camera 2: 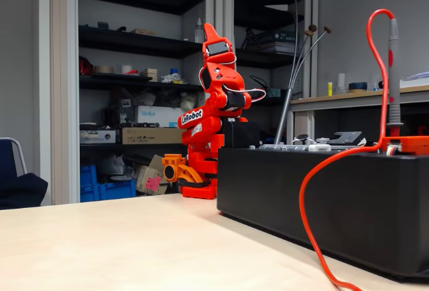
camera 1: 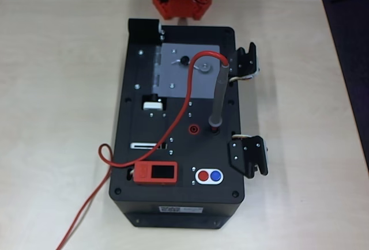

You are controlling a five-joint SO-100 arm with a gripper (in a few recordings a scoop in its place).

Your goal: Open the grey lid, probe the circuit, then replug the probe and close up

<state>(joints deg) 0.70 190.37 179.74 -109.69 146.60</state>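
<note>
We judge the main hazard to be the long thin red cable [camera 1: 185, 103]: it arches from the top of the slim grey pen-like probe [camera 1: 218, 97] and crosses the flat light-grey rectangular metal lid [camera 1: 190, 70], so lifting the lid could snag it and tip the probe. The lid lies closed and flat on the far end of the big black box [camera 1: 179, 204], its small black knob [camera 1: 184, 61] a slight target that the fingers could slip off. The probe stands upright in a socket on the box top, just nearer than the lid. The orange arm [camera 2: 211, 113] is folded up behind the box on the pale worktop [camera 1: 57, 88]; we cannot tell how far its fingers are parted, and they hold nothing we can see.
</note>
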